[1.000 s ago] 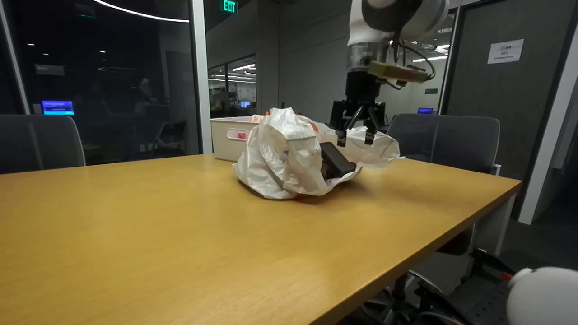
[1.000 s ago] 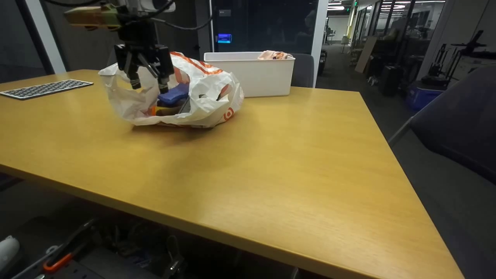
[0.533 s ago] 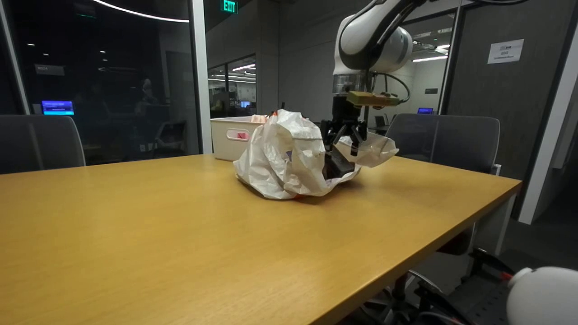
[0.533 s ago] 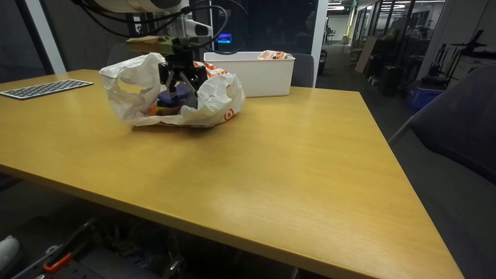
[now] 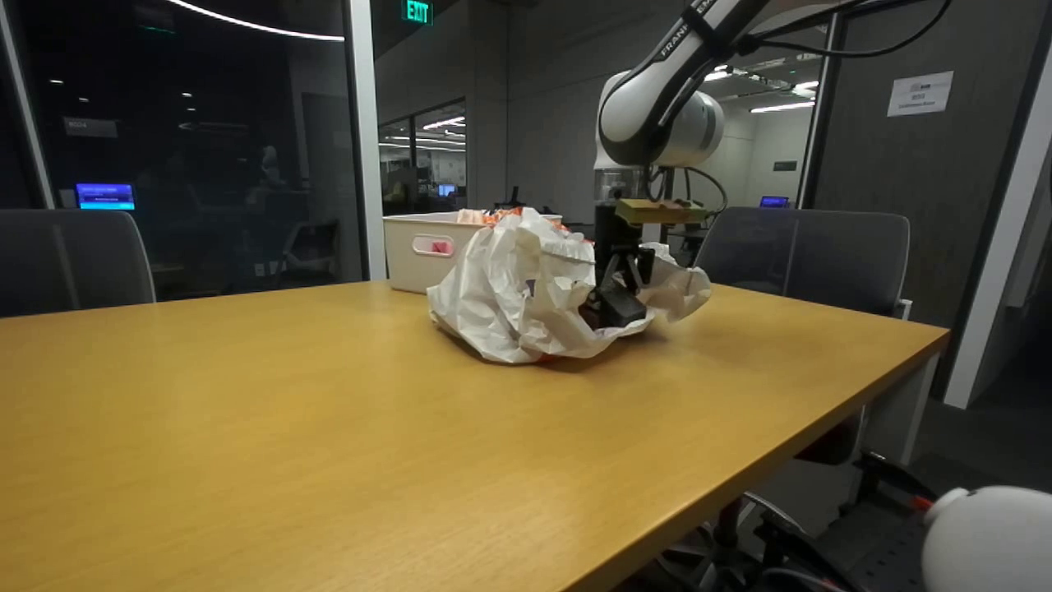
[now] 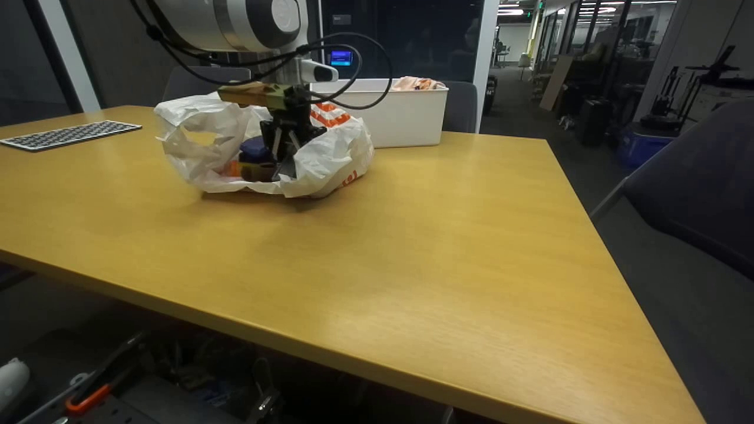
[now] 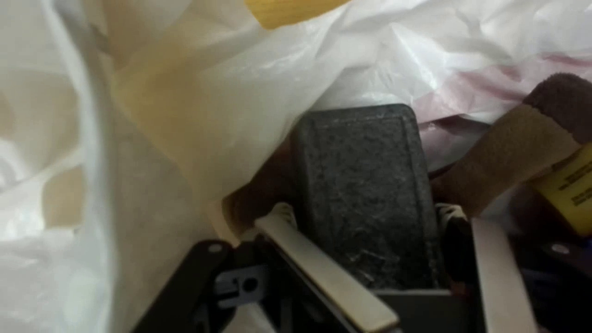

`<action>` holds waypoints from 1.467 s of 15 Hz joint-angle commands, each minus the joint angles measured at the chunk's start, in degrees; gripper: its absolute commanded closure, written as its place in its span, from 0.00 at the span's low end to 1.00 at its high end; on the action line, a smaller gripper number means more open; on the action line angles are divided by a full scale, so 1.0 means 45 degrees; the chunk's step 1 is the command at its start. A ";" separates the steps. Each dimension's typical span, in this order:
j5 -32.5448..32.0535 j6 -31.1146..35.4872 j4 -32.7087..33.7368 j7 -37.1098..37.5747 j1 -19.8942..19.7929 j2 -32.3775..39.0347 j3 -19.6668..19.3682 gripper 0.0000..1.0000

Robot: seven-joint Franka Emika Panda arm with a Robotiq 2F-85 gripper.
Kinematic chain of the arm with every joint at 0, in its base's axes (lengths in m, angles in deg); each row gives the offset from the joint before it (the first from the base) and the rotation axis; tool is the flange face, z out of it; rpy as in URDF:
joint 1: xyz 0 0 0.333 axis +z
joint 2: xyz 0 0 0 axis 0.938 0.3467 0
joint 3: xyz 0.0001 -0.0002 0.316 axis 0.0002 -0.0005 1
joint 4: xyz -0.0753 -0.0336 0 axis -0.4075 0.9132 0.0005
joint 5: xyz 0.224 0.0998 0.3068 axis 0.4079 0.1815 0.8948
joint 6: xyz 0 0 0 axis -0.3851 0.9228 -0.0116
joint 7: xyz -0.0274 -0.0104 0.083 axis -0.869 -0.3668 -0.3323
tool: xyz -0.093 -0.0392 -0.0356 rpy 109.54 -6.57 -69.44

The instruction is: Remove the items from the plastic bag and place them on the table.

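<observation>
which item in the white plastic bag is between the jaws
The black rectangular block is between the jaws of the black gripper; the fuzzy brown item and blue item lie outside them.

White box (image 6: pixel 377 115): holds pinkish material (image 6: pixel 418 83) (top visible) | Keyboard (image 6: pixel 70 135): lies flat | Exit sign (image 5: pixel 417 11): glows green | Door (image 5: pixel 941 189): bears paper notice (image 5: pixel 920 94)

"Is it looking dim to you?"

"Yes; ceiling lights (image 5: pixel 782 108) are glowing in the background, pale glare is lying on the desk (image 6: pixel 471 282), and the plastic bag (image 5: pixel 501 304) is casting a soft shadow."

"And up close?"

"I'm seeing the bag blurring at left, with shadow lying around my hand (image 7: pixel 367 213)."
</observation>
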 commanded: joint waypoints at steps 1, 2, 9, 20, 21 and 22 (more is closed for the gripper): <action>-0.0689 -0.0573 -0.0101 0.0486 0.0417 -0.0597 -0.0268 0.60; -0.0769 -0.1025 -0.0142 0.0469 0.0464 -0.0838 -0.0239 0.66; 0.2152 -0.6978 -0.0160 -0.3266 0.0399 -0.3656 -0.0093 0.68; -0.2034 -0.6635 -0.1429 0.0446 -0.1396 -0.4009 -0.1074 0.68; -0.2710 -0.6069 -0.1521 0.0906 -0.1619 -0.3712 -0.1205 0.68; -0.3474 -0.5579 -0.1604 0.1347 -0.1828 -0.3443 -0.1346 0.68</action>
